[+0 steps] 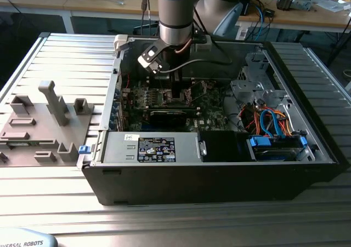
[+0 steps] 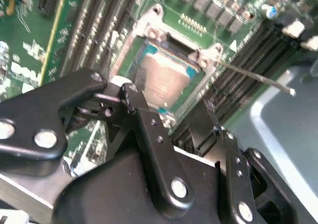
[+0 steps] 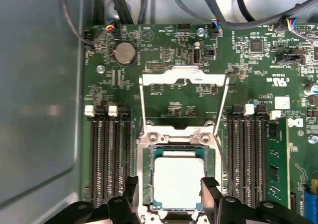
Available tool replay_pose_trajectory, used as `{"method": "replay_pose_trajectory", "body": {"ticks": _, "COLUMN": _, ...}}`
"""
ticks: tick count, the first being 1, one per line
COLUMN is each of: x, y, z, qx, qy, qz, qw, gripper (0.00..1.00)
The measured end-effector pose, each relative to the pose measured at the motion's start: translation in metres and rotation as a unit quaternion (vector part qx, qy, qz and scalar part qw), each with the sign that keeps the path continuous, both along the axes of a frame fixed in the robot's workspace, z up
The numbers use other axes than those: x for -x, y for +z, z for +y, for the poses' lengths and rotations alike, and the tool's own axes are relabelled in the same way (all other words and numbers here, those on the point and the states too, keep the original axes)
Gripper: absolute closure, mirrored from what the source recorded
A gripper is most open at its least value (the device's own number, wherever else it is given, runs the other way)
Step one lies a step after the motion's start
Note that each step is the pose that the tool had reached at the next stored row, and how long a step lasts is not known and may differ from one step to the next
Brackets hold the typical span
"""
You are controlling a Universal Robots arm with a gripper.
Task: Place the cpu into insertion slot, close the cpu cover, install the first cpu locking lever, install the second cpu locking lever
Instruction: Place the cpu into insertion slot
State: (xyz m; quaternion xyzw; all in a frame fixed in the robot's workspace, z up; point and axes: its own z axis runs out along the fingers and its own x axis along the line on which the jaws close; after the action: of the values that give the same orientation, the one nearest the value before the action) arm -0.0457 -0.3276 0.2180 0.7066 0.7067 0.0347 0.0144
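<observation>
The cpu (image 3: pixel 178 180) lies flat in its socket on the green board (image 3: pixel 164 45), metal top facing up. The gripper (image 3: pixel 170 185) sits directly over it with its fingers (image 3: pixel 132 194) spread, one on each side of the chip. The cpu cover (image 3: pixel 185 77) is swung open just beyond the socket. The board is mounted inside the open computer case (image 1: pixel 219 187).

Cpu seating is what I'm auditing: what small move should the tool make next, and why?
Probably lift the tool straight up, clear of the slot. In the first wrist view the cpu lies flat and square in it, the tool's jaws stand apart either side of it, and the cpu cover is swung open beyond it, so the chip looks placed.
</observation>
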Motion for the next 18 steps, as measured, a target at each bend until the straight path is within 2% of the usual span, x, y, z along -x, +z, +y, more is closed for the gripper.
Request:
{"method": "replay_pose_trajectory", "body": {"ticks": 1, "x": 0.0000, "y": 0.0003, "z": 0.0027, "qx": 0.0000, "qy": 0.000, "qz": -0.0001, "qw": 1.0000, "gripper": 0.40}}
{"method": "replay_pose_trajectory", "body": {"ticks": 2, "x": 0.0000, "y": 0.0005, "z": 0.0033, "qx": 0.0002, "qy": 0.000, "qz": 0.0000, "qw": 1.0000, "gripper": 0.40}}
{"method": "replay_pose_trajectory", "body": {"ticks": 3, "x": -0.0001, "y": 0.0006, "z": 0.0033, "qx": 0.0007, "qy": 0.000, "qz": 0.0000, "qw": 1.0000, "gripper": 0.47}}
{"method": "replay_pose_trajectory", "body": {"ticks": 4, "x": -0.0001, "y": 0.0009, "z": 0.0033, "qx": 0.0016, "qy": 0.000, "qz": 0.0000, "qw": 1.0000, "gripper": 0.47}}
{"method": "replay_pose_trajectory", "body": {"ticks": 7, "x": -0.0001, "y": 0.0031, "z": 0.0033, "qx": 0.0053, "qy": 0.000, "qz": -0.0001, "qw": 1.0000, "gripper": 0.65}}
{"method": "replay_pose_trajectory", "body": {"ticks": 8, "x": 0.0000, "y": 0.0047, "z": 0.0031, "qx": 0.0089, "qy": 0.000, "qz": 0.0000, "qw": 1.0000, "gripper": 0.77}}
{"method": "replay_pose_trajectory", "body": {"ticks": 9, "x": -0.0001, "y": 0.0054, "z": 0.0029, "qx": 0.0107, "qy": 0.000, "qz": 0.0000, "qw": 0.9999, "gripper": 0.83}}
{"method": "replay_pose_trajectory", "body": {"ticks": 10, "x": -0.0001, "y": 0.0061, "z": 0.0026, "qx": 0.0120, "qy": 0.000, "qz": 0.0000, "qw": 0.9999, "gripper": 0.83}}
{"method": "replay_pose_trajectory", "body": {"ticks": 11, "x": 0.0000, "y": 0.0069, "z": 0.0021, "qx": 0.0136, "qy": 0.000, "qz": -0.0001, "qw": 0.9999, "gripper": 0.89}}
{"method": "replay_pose_trajectory", "body": {"ticks": 13, "x": 0.0000, "y": 0.0096, "z": 0.0014, "qx": 0.0158, "qy": 0.000, "qz": 0.0000, "qw": 0.9999, "gripper": 0.89}}
{"method": "replay_pose_trajectory", "body": {"ticks": 15, "x": -0.0001, "y": 0.0119, "z": 0.0012, "qx": 0.0162, "qy": 0.000, "qz": 0.0000, "qw": 0.9999, "gripper": 0.89}}
{"method": "replay_pose_trajectory", "body": {"ticks": 16, "x": -0.0003, "y": 0.0124, "z": 0.0010, "qx": 0.0160, "qy": 0.000, "qz": 0.0022, "qw": 0.9999, "gripper": 0.89}}
{"method": "replay_pose_trajectory", "body": {"ticks": 17, "x": -0.0009, "y": 0.0127, "z": 0.0004, "qx": 0.0161, "qy": 0.000, "qz": 0.0078, "qw": 0.9998, "gripper": 0.89}}
{"method": "replay_pose_trajectory", "body": {"ticks": 18, "x": -0.0021, "y": 0.0130, "z": -0.0003, "qx": 0.0162, "qy": 0.000, "qz": 0.0159, "qw": 0.9997, "gripper": 0.89}}
